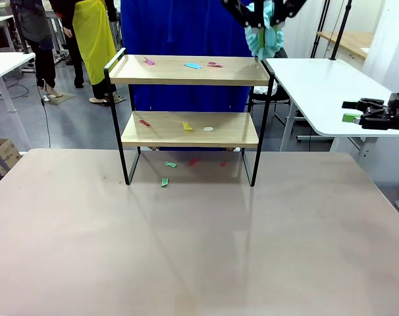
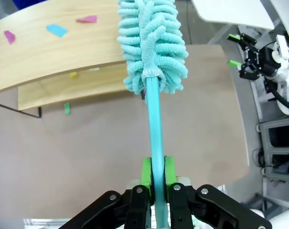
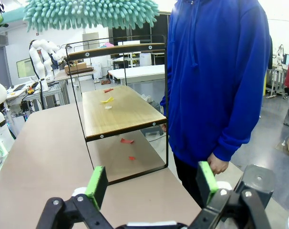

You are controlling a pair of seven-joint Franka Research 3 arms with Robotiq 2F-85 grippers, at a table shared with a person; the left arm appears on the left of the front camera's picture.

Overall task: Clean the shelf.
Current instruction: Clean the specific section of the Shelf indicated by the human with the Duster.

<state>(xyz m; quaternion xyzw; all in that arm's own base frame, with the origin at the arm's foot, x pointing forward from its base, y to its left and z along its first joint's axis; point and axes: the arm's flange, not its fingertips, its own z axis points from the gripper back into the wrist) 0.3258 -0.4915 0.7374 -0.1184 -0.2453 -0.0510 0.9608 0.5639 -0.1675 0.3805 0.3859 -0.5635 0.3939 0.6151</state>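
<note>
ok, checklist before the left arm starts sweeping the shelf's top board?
1. Grip: left gripper shut on the duster handle: ok.
2. Start pose: duster head above the right end of the shelf top board: ok.
3. Top board clean: not ok, three scraps lie on it.
4. Other arm: right gripper open, parked off to the side: ok.
5. Sweep path: person stands close behind the shelf: not ok.
6. Head touching the board: cannot tell.

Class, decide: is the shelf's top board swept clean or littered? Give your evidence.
Littered: a pink scrap, a blue scrap and a red scrap lie on the top board; the duster hangs near its right end.
</note>
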